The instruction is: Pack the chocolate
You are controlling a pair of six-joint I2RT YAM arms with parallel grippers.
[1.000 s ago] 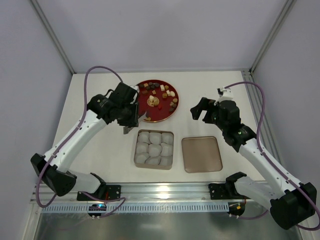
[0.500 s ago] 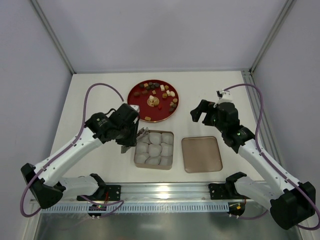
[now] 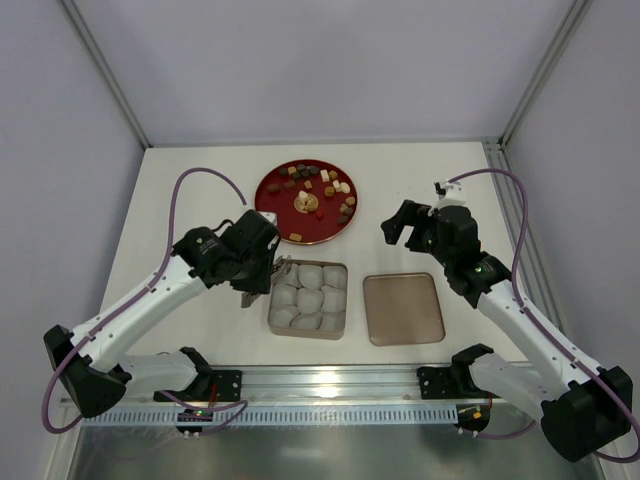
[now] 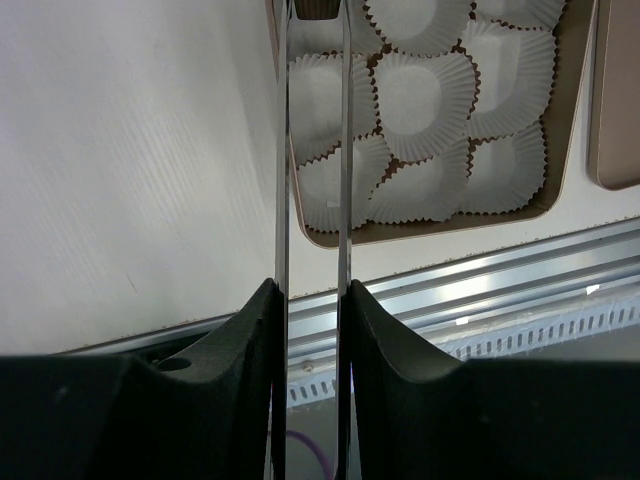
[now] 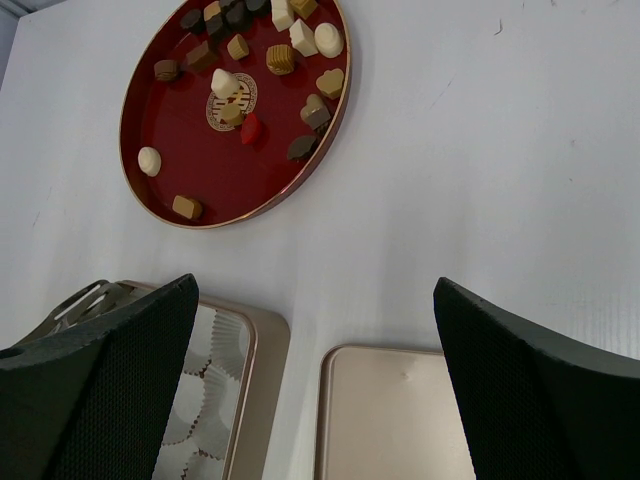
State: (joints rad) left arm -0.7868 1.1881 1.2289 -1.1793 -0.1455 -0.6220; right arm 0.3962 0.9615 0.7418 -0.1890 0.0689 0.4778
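Note:
Several small chocolates (image 3: 320, 183) in brown, tan and cream lie on the red plate (image 3: 268, 205), also seen in the right wrist view as chocolates (image 5: 240, 48) on the plate (image 5: 190, 150). My left gripper (image 3: 262, 270) (image 4: 312, 290) is shut on thin metal tweezers (image 4: 345, 150), whose tips reach over the far left corner of the gold box (image 3: 271, 300) of white paper cups (image 4: 420, 95). A dark brown piece (image 4: 318, 8) shows between the tweezer tips at the frame's top edge. My right gripper (image 3: 398, 226) (image 5: 320, 400) hangs open and empty above the bare table just beyond the lid's far edge.
The gold lid (image 3: 403, 308) (image 5: 400, 420) lies flat to the right of the box (image 5: 262, 370). A metal rail (image 3: 330, 380) runs along the near table edge. Frame posts and grey walls close in both sides.
My left arm has swung from the red plate's near edge down to the box's far left corner, carrying the tweezers. The right arm has barely moved.

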